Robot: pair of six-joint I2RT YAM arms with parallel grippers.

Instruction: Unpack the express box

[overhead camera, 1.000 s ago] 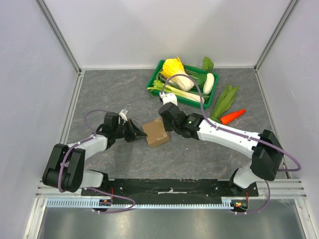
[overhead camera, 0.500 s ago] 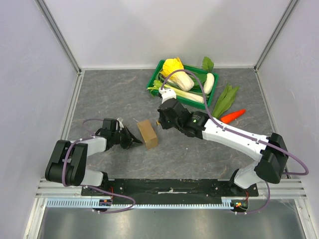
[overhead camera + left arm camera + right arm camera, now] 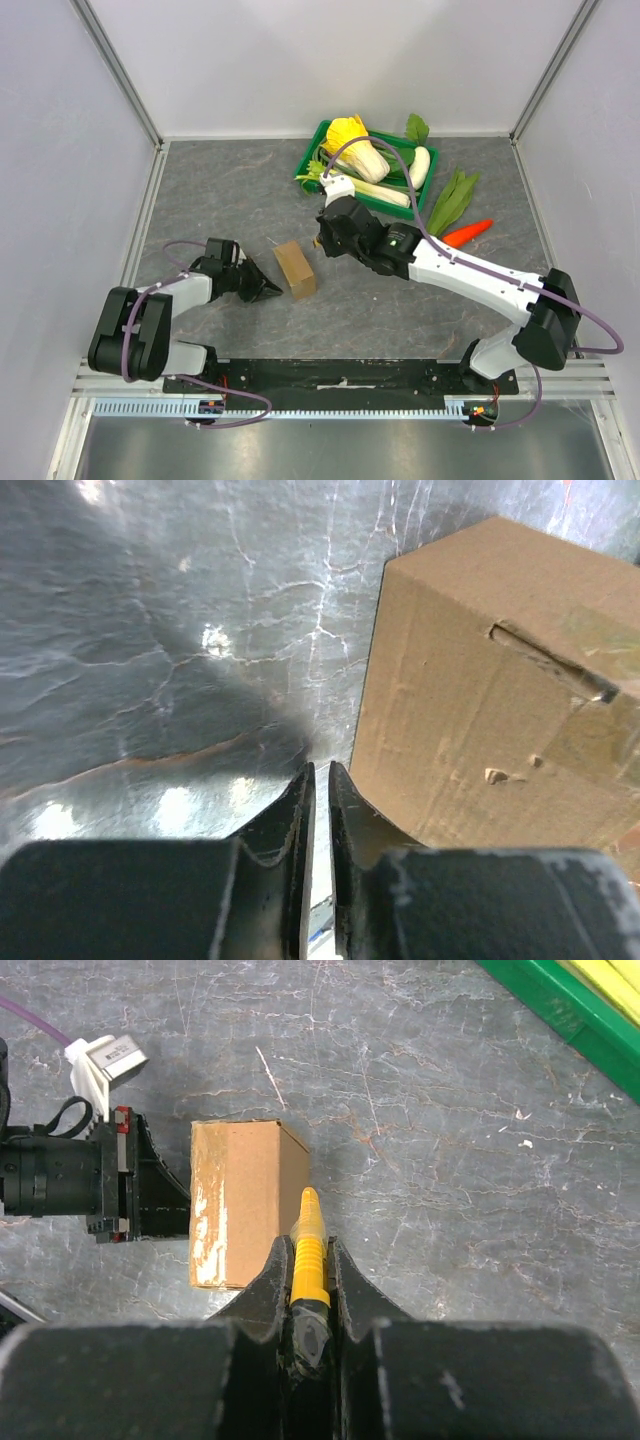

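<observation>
I'm seeing the box (image 3: 296, 269) standing on edge on the table (image 3: 220, 200), btwn both arms. Tape intact, flap closed, so nothing unpacked yet. L gripper (image 3: 320, 770) is sitting clenched and empty, just beside the box. R gripper (image 3: 311, 1260) is clamping a yellow tool (image 3: 307, 1222), tip held up clear of the box. Cutting and emptying are left, I'm judging.

Left fingers (image 3: 293, 825), right fingers (image 3: 262, 1292) near-closed.

Brown express box (image 3: 295, 269), yellow tool (image 3: 308, 1250)

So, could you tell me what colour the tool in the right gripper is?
The tool is yellow, best seen in the right wrist view.
</observation>
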